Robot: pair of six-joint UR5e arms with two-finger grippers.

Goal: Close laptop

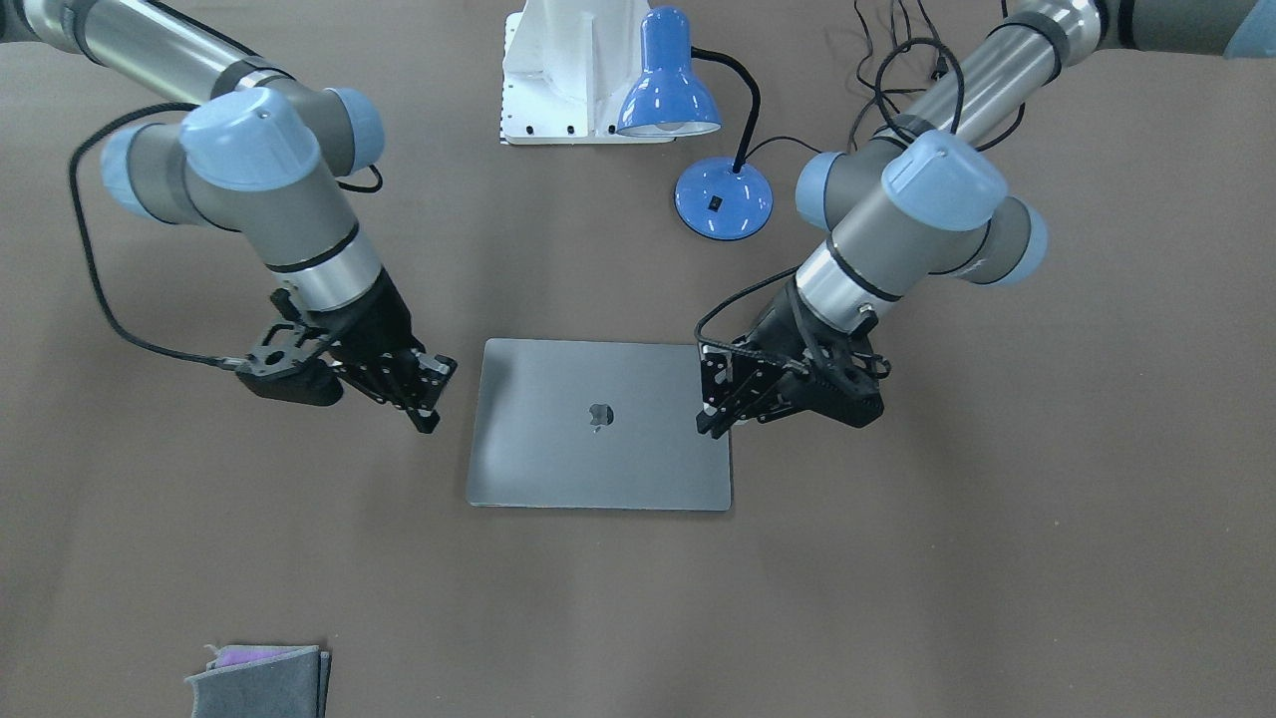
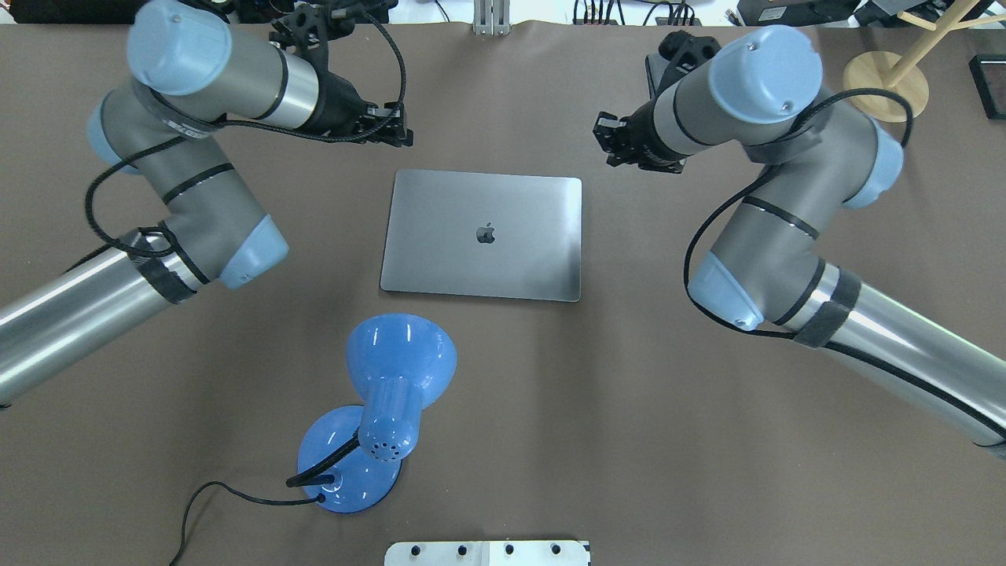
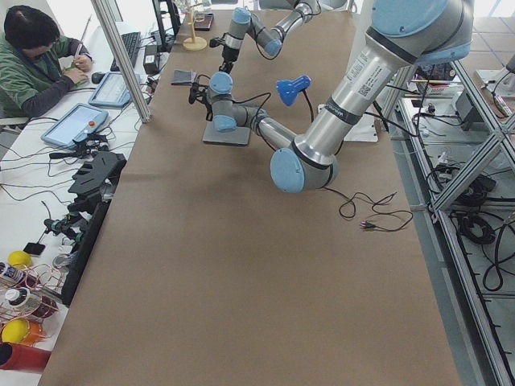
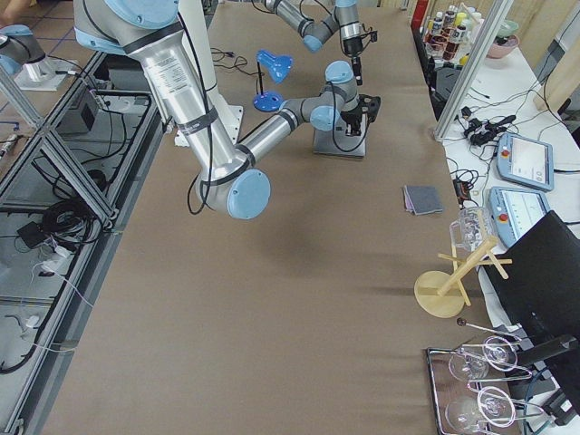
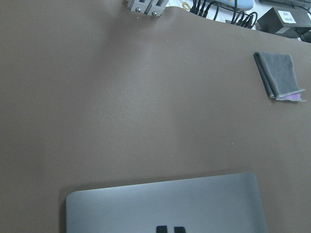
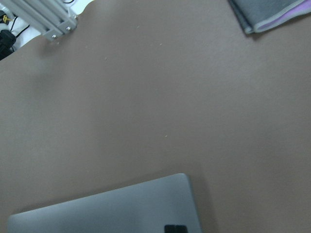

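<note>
The space-grey laptop (image 1: 598, 424) lies shut and flat on the brown table, lid up with the dark apple logo showing; it also shows in the overhead view (image 2: 483, 236). My left gripper (image 1: 712, 419) hovers at the lid's edge near one far corner, fingers together, holding nothing. My right gripper (image 1: 429, 404) hangs just off the opposite side of the laptop, fingers together and empty. The left wrist view shows the lid (image 5: 165, 208) just below the fingertips. The right wrist view shows a corner of the lid (image 6: 107, 213).
A blue desk lamp (image 2: 385, 393) with a black cord stands between the laptop and the robot's base. A folded grey felt cloth (image 1: 259, 678) lies at the table's far edge. A wooden stand (image 2: 884, 86) is at the far right.
</note>
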